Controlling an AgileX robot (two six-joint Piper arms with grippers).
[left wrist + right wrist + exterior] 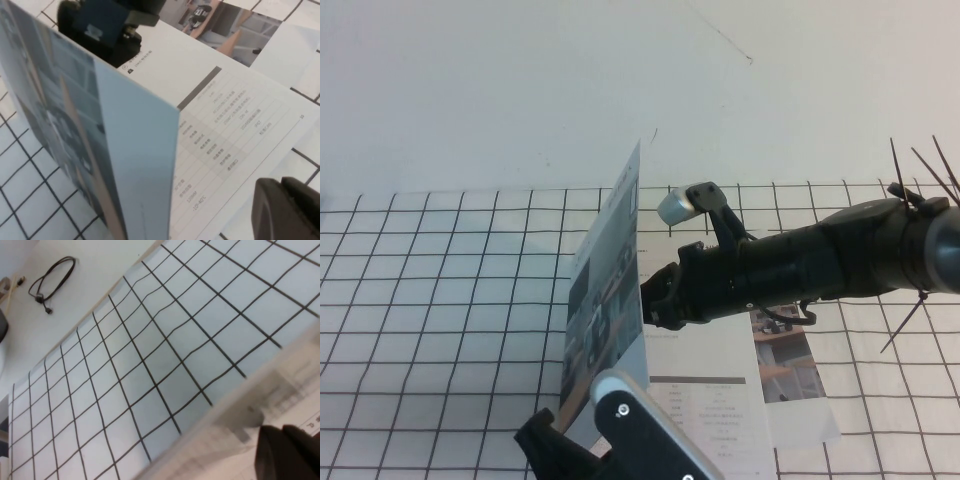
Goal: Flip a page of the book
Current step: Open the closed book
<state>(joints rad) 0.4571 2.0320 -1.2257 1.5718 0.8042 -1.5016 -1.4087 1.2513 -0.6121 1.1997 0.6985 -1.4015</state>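
Note:
The book (705,400) lies open on the grid mat, its white inner page with tables (225,130) facing up. Its page (610,280), the glossy leaf with the classroom photo (75,125), stands nearly upright on the spine. My right gripper (653,297) reaches in from the right, shut, with its tips against the inner face of that leaf (225,430); nothing sits between the fingers (287,450). My left gripper (280,184) is shut and sits high over the inner page's near corner. The left arm (640,435) enters at the bottom.
A second booklet with a photo cover (788,370) lies under the open one, sticking out to the right. The black-lined grid mat (440,300) covers the table. A coiled black cable (50,282) lies on the bare white surface beyond the mat.

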